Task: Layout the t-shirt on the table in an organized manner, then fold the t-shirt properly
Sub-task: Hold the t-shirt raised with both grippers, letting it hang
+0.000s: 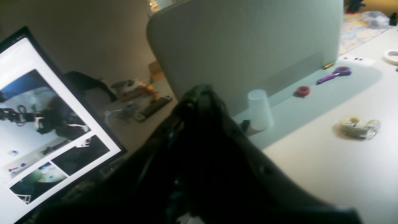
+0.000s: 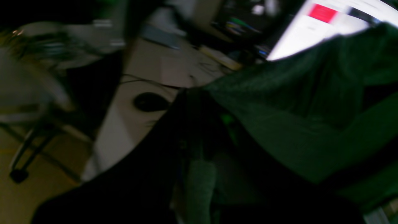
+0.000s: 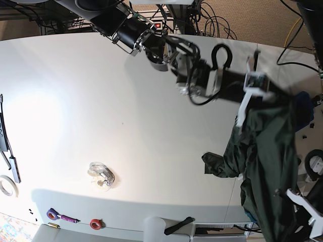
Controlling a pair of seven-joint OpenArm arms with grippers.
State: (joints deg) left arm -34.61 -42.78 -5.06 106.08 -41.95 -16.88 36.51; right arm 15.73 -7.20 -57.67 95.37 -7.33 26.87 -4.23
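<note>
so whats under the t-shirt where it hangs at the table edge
Under the raised t-shirt, bare white table shows only beneath its left flap. The rest drapes past the edge, hiding whatever is below it.

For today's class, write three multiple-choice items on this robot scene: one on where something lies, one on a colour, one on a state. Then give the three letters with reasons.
1. Where in the base view is the t-shirt?
A. right edge of the table
B. left edge
C. table centre

2. What colour is the small tape roll near the table's front edge?
A. yellow
B. red
C. white

3. How does the t-shirt lie?
A. spread flat
B. folded neatly
C. bunched and hanging, lifted

Key: 1 A, the dark green cloth sits at the right side. 2 B, the ring beside the purple-handled tool is red. 3 C, the fabric drapes in folds from the right gripper.
</note>
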